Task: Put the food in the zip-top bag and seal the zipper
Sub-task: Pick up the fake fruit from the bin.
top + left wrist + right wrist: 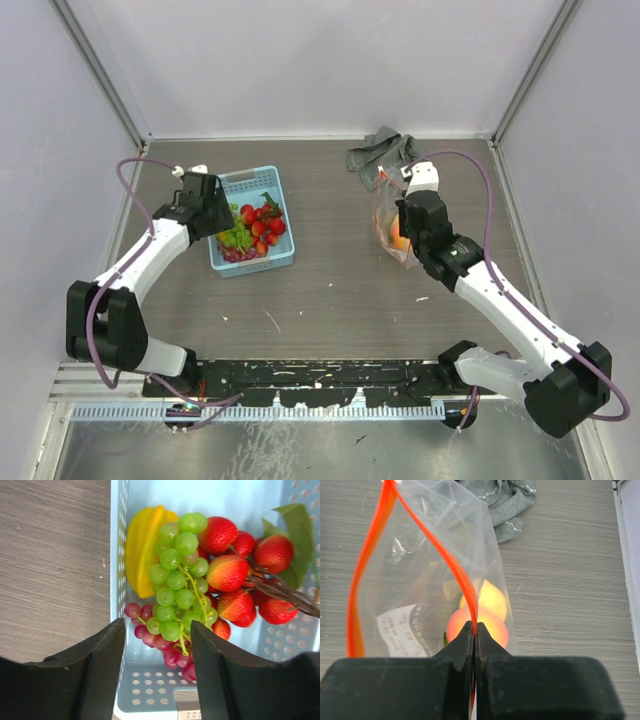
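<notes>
The clear zip-top bag (pixel 415 580) hangs from my right gripper (pixel 474 627), which is shut on its red-orange zipper (pixel 436 545). The mouth gapes open. An orange-red peach (pixel 492 627) and a yellow lemon (pixel 495 600) lie inside the bag; in the top view the bag (pixel 388 228) is at the right. My left gripper (pixel 157 647) is open, just above the purple grapes (pixel 157 641) in the light blue basket (pixel 118 580). Green grapes (pixel 177 580), red strawberries (pixel 227 572) and a yellow ridged fruit (pixel 142 550) lie there too. In the top view the left gripper (pixel 215 208) is over the basket's (pixel 252 179) left side.
A grey cloth (pixel 380 155) lies crumpled behind the bag, near the back wall; it also shows in the right wrist view (pixel 512 502). White walls enclose the table on three sides. A black rail (pixel 320 380) runs along the near edge.
</notes>
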Action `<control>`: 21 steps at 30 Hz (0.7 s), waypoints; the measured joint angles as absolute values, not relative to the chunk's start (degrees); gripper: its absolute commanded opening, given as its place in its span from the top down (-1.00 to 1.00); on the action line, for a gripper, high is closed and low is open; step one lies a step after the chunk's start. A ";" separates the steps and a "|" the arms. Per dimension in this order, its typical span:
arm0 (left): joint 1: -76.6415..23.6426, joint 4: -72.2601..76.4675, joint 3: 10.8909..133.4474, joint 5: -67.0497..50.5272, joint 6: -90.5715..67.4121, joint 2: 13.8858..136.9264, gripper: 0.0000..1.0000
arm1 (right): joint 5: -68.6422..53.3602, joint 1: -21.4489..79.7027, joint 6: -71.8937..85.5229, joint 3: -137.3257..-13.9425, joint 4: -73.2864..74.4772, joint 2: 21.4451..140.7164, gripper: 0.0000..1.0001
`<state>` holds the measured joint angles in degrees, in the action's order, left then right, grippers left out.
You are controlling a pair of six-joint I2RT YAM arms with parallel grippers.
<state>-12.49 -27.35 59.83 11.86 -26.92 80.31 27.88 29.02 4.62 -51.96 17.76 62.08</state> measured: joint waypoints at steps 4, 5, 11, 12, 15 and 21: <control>-12.34 -28.03 60.55 13.47 -25.85 83.42 0.05 | 26.85 29.02 4.67 -51.77 17.30 58.00 0.99; -12.34 -28.12 60.88 13.96 -25.71 84.16 0.09 | 26.70 29.02 4.67 -51.64 17.02 56.93 0.99; -12.32 -28.16 63.48 15.35 -24.49 88.47 0.20 | 26.09 29.02 4.67 -51.51 16.23 56.34 0.99; -12.32 -28.14 63.86 15.53 -24.29 89.17 0.20 | 25.89 29.02 4.67 -51.51 16.23 56.90 0.99; -12.29 -28.14 65.01 16.34 -23.66 91.24 0.14 | 25.34 29.02 4.67 -51.51 16.23 58.43 0.99; -12.08 -28.12 68.05 17.34 -22.92 96.99 0.03 | 24.86 29.02 4.64 -51.44 16.21 59.05 0.99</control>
<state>-12.08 -28.12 68.05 17.34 -22.92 96.99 24.86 29.02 4.64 -51.44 16.21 59.05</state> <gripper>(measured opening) 0.447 0.047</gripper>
